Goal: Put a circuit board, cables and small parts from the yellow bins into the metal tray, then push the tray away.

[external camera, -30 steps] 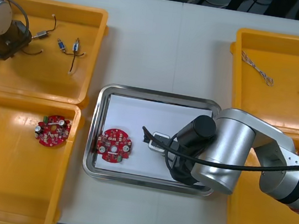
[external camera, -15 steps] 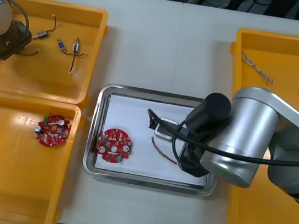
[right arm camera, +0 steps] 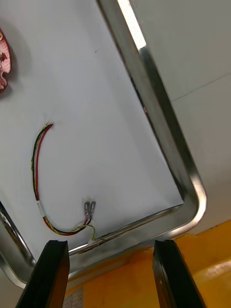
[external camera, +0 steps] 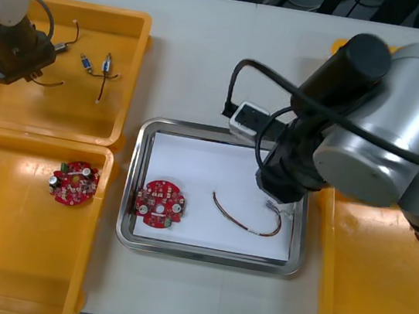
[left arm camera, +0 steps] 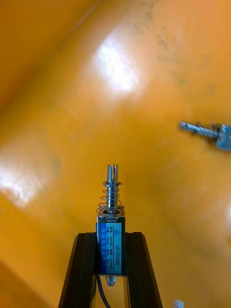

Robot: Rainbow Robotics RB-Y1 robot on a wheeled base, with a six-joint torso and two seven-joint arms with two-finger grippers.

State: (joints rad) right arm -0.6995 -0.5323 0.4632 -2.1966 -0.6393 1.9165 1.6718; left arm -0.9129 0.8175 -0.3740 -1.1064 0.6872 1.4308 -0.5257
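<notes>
Left gripper (left arm camera: pixel 110 240) grips one small metal part (left arm camera: pixel 111 202); right gripper (right arm camera: pixel 109 246) spread — tray (external camera: pixel 134 185): one board (external camera: pixel 160 204), one cable (external camera: pixel 243 223).

The metal tray (external camera: pixel 197 131), mid-frame, has a mirror-bright polished rim around a matt white floor, the yellow bins (external camera: pixel 8 254) look like smooth glossy plastic catching glare, and the small metal part (left arm camera: pixel 111 211) is bright bare metal with a glossy blue label.
</notes>
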